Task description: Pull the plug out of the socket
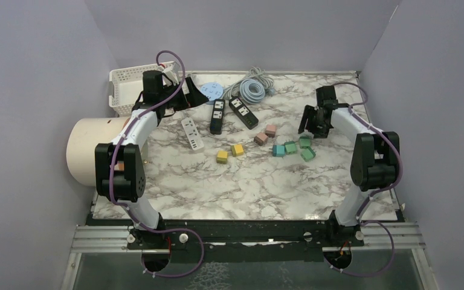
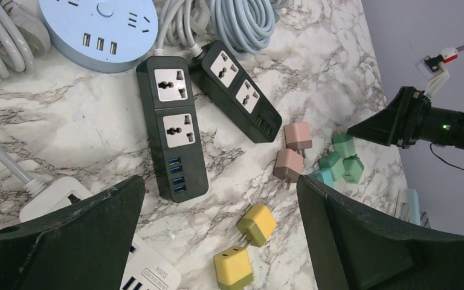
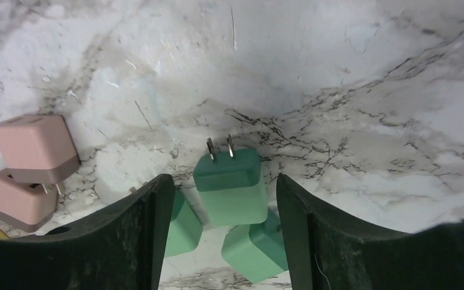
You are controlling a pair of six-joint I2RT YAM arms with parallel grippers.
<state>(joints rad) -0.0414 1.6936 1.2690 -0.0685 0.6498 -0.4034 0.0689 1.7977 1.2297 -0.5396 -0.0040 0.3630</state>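
Two black power strips lie at the back centre, also in the left wrist view; their visible sockets hold no plug. A white strip and a round blue socket lie near them. Loose plugs lie on the marble: yellow, pink, green. My left gripper is open and empty above the white strip, by the basket. My right gripper is open, low over the green plugs, one of them lying between its fingers.
A white basket stands at the back left, and a cream cylinder lies off the table's left edge. Coiled grey cables lie at the back. Grey walls close in three sides.
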